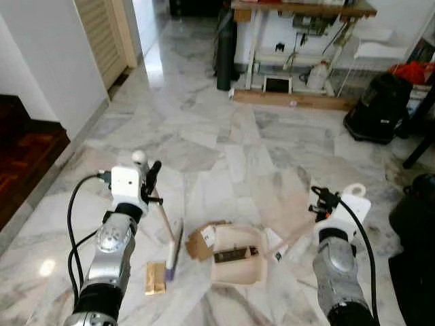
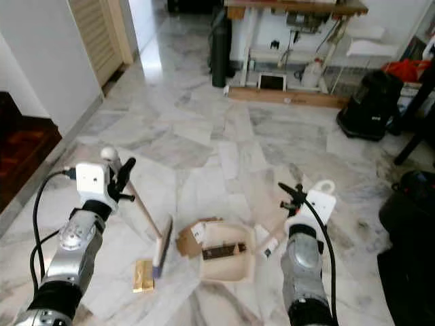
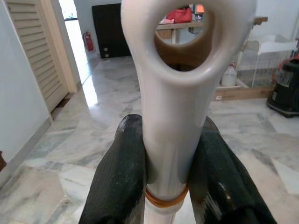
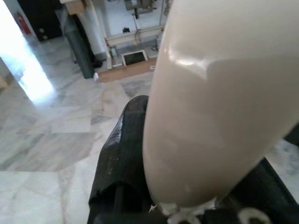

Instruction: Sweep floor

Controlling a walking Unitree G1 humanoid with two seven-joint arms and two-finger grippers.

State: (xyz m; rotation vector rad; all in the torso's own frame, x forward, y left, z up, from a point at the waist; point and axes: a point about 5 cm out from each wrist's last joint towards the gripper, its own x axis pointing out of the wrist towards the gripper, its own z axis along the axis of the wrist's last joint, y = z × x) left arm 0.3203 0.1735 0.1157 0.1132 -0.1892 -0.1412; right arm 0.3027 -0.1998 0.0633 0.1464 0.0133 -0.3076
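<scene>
My left gripper (image 1: 151,178) is shut on the white looped top of a small broom's handle (image 3: 174,116). Its thin stick slopes down to the brush head (image 1: 175,252), which rests on the marble floor. My right gripper (image 1: 323,200) is shut on the cream handle (image 4: 210,102) of a dustpan (image 1: 238,272). The pan lies flat on the floor between my arms with a brown scrap (image 1: 235,255) inside. A torn cardboard piece (image 1: 200,242) lies at the pan's left rim. A yellowish block (image 1: 155,278) lies just left of the brush head.
A dark wooden step (image 1: 24,153) rises at the left past a white wall. Ahead stand a workbench (image 1: 299,10), a black cylinder (image 1: 226,51), a white jug (image 1: 317,75) and a black vacuum cleaner. A black object (image 1: 414,217) sits close on the right.
</scene>
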